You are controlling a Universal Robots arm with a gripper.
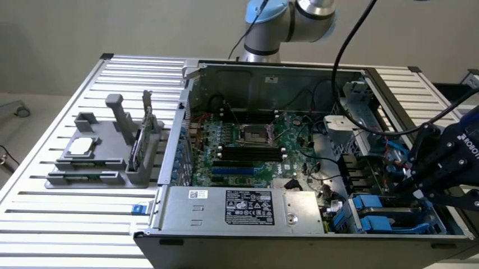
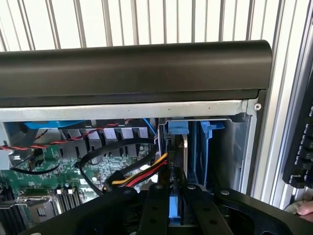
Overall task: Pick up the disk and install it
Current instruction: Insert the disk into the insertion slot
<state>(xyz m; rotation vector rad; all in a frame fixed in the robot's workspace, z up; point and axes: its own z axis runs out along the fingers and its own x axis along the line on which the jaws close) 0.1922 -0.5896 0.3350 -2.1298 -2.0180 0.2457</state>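
Disk (image 2: 175, 208) upright between fingers (image 2: 155, 211), gripped, over drive bay (image 2: 230, 147)

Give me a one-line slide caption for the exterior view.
Gripper lowered into the open computer case at the blue drive bay, fixture stand alongside on the slatted table.

Green motherboard (image 1: 247, 148) inside a black computer case (image 1: 299, 246); blue disk (image 1: 374, 216) carrier at four o'clock; grey holder (image 1: 105, 157) at nine o'clock; silver ribbed worktop (image 1: 67, 207); red-yellow-black cables (image 2: 142, 174); black pincer (image 2: 173, 205)
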